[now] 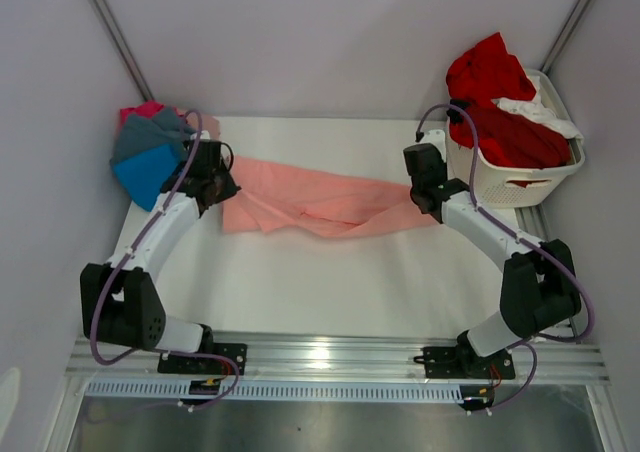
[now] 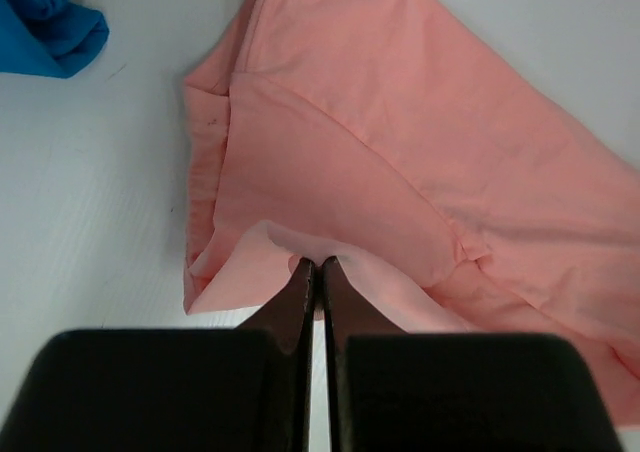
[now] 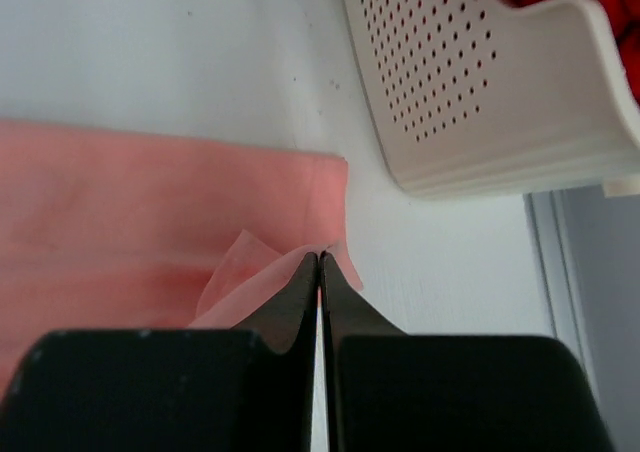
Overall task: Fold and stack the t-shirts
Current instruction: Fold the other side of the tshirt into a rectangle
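The salmon-pink t-shirt (image 1: 310, 200) lies stretched across the white table between both arms, rumpled along its near edge. My left gripper (image 1: 222, 185) is shut on its left edge; in the left wrist view the closed tips (image 2: 317, 263) pinch a fold of the shirt (image 2: 420, 162). My right gripper (image 1: 420, 198) is shut on its right edge; in the right wrist view the closed tips (image 3: 319, 256) pinch a corner of the shirt (image 3: 150, 212). A pile of folded shirts sits at the back left: bright blue (image 1: 145, 172), grey (image 1: 148, 134), magenta (image 1: 140, 110).
A white perforated laundry basket (image 1: 505, 182) stands at the back right, close behind my right gripper, holding red shirts (image 1: 500, 102) and a white one (image 1: 535, 112). Its wall shows in the right wrist view (image 3: 470, 82). The blue shirt edge shows in the left wrist view (image 2: 45, 27).
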Action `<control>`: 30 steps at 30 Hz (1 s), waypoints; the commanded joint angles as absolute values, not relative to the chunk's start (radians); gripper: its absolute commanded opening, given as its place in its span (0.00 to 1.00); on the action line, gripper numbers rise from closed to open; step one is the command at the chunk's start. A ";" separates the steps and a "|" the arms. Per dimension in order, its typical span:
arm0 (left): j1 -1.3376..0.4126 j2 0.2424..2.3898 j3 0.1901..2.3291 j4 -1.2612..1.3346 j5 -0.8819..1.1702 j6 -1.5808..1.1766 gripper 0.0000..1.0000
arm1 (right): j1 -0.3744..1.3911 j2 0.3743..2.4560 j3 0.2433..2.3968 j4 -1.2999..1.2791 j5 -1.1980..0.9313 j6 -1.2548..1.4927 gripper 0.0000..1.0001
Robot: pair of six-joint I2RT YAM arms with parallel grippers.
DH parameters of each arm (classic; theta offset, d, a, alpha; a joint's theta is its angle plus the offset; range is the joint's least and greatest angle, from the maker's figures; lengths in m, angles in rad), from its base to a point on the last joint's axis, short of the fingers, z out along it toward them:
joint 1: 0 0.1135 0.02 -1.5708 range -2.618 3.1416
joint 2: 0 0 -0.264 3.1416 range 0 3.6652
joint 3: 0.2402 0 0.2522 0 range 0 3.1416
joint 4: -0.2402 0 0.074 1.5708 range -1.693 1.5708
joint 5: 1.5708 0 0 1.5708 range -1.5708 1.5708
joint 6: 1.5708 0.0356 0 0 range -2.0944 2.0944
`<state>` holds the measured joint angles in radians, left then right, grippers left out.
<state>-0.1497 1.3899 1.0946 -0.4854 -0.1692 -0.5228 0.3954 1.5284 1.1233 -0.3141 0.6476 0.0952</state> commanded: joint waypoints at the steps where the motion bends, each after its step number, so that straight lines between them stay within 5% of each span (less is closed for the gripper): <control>1: -0.140 1.433 1.176 -0.345 -0.149 -0.506 0.01 | 0.411 1.525 1.117 -0.155 0.732 -0.070 0.00; 30: -0.100 1.916 1.592 -0.442 -0.288 -0.433 0.01 | 0.383 1.923 1.272 0.267 0.876 -0.641 0.00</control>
